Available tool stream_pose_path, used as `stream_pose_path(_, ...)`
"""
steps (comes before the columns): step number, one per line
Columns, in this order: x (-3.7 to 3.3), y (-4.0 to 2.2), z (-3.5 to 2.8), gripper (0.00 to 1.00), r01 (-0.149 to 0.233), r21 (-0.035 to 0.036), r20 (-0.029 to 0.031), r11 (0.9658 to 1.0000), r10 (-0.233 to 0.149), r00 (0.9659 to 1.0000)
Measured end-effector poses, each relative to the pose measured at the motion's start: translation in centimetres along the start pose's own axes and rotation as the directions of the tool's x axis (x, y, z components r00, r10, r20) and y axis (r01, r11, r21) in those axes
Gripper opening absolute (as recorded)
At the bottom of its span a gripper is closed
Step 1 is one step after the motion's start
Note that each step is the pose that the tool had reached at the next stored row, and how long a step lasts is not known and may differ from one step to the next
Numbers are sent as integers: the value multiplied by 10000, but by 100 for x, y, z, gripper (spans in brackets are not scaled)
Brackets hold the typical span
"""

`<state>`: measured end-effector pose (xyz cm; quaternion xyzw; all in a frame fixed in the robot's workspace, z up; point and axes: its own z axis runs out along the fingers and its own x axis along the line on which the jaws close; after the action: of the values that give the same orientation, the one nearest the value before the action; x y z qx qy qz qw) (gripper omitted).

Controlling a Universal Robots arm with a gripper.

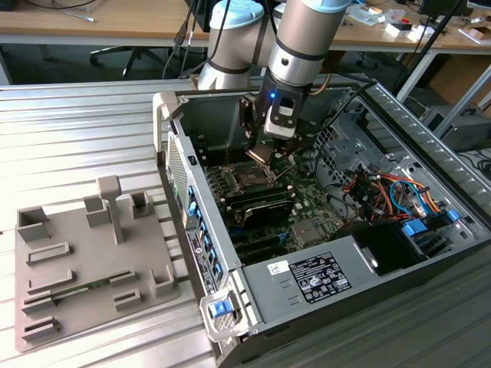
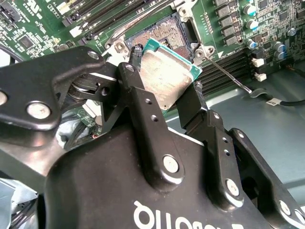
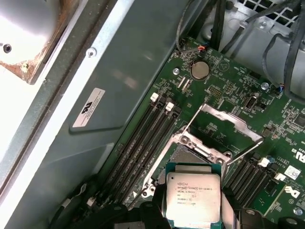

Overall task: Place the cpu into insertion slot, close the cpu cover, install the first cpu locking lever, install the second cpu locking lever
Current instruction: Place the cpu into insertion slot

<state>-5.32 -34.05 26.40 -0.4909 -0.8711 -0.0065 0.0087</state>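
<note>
Between my two black metal fingers (image 2: 136, 90) sits the small, flat, square cpu (image 2: 169, 78) with its silvery-grey metal top; my pincer (image 2: 164, 88) is pressed against two opposite edges of it and carries it tilted. In the first wrist view the cpu (image 3: 193, 198) shows its printed face, with a green rim around the metal. Just beyond it lies the square dark insertion slot (image 3: 183, 157) with a silvery rim, uncovered, and the cpu is not seated in it. Past the slot the thin silvery cpu cover (image 3: 233, 121), a frame with a cut-out centre, stands swung up on its hinge. A thin steel lever rod (image 2: 224, 74) angles away beside the slot. Long black memory slots (image 3: 143, 143) run alongside on the green motherboard (image 3: 228, 81). Farther out, in the exterior view, the open grey computer case (image 1: 307, 291) lies on its side, and a grey moulded fixture tray (image 1: 77, 261) rests at that view's left.
</note>
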Motion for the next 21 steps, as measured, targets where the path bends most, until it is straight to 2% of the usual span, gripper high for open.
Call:
stream_pose_path(10, 0, 0, 6, 55, -547, -12, 1, 9985, 547, 9985)
stream_pose_path(21, 0, 0, 14, 55, -1162, -25, 2, 9932, 1162, 9932)
